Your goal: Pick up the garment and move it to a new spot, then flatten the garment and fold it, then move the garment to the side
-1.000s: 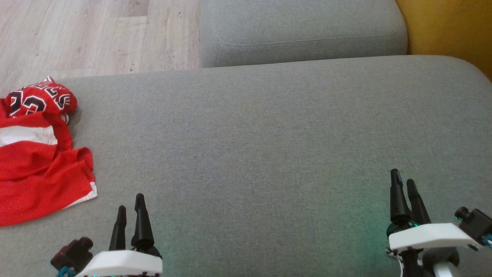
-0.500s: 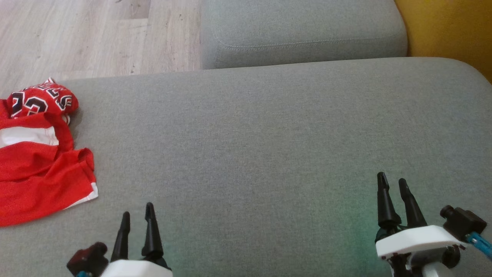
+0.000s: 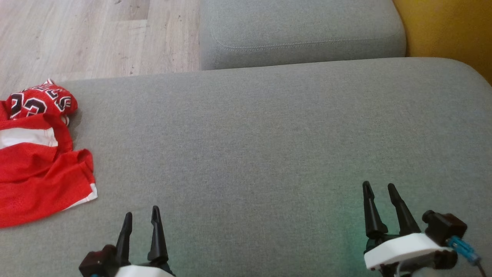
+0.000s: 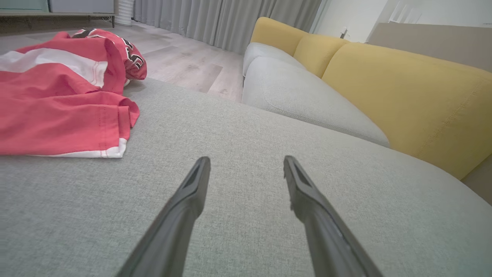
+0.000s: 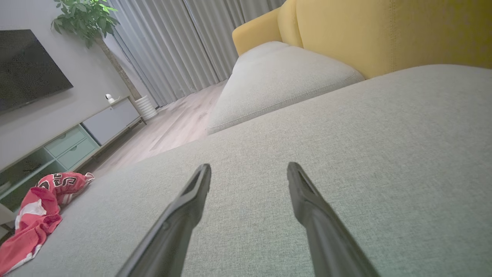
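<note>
At the far left, the red garment (image 3: 38,161) lies crumpled on the grey sofa seat (image 3: 246,127), its black-and-white lettered part bunched at the far end near the seat's edge. A white band runs across it, and part of it runs out of the head view's left side. Beyond that edge is pale wooden floor (image 3: 96,34).

The left end effector (image 3: 141,211) hangs low over the seat, right of the garment and clear of it. Its two dark fingers are spread with a plain gap between them and nothing in them, as the left wrist view confirms (image 4: 246,158), with the garment (image 4: 57,111) off to its upper left. Compared with a second ago it sits lower and further right in the head view.

A second cushion (image 3: 300,30) lies beyond the seat, with the yellow backrest (image 3: 446,27) to the right.

The right end effector (image 3: 379,184) is likewise parted and empty (image 5: 249,164), well apart from the garment (image 5: 34,207). It has drifted left and lower since a second ago, while the garment lies as before.
</note>
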